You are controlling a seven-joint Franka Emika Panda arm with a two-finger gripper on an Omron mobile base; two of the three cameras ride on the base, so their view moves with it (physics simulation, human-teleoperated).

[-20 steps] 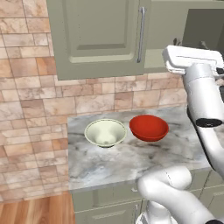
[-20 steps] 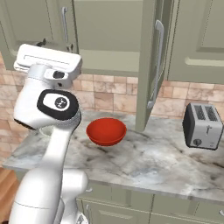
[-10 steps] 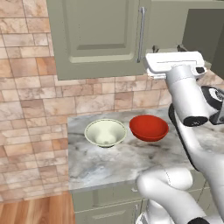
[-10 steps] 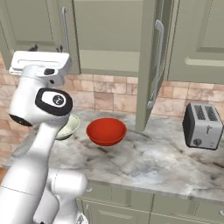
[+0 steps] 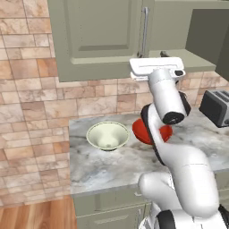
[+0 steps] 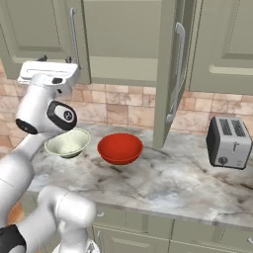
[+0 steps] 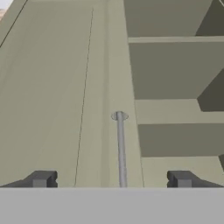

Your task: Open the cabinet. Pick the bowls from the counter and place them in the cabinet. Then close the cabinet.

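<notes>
The cabinet (image 5: 96,36) hangs above the counter (image 5: 112,167); its left door is shut and its right door (image 6: 168,74) stands swung out, baring a green shelf (image 6: 123,74). My gripper (image 7: 111,179) is open, raised in front of the shut left door, and the door's silver bar handle (image 7: 120,148) runs between the two fingertips without touching them. The hand (image 5: 156,67) sits just below that handle (image 5: 144,31). On the counter (image 6: 197,188) stand the bowls: a cream-white one (image 5: 107,136) (image 6: 68,143) and a red one (image 6: 120,147), half hidden behind my arm in the left base view (image 5: 137,132).
A silver toaster (image 6: 230,143) (image 5: 217,107) stands on the counter's right part. A tan brick wall (image 5: 31,112) runs behind and left of the counter. Green drawer fronts (image 6: 148,232) sit under the slab. The open door's edge reaches down near the red bowl's right side.
The arm has swung leftward and the hand has travelled from the open right side to the front of the shut left door's handle. Bowls, doors and jaws are unchanged.
</notes>
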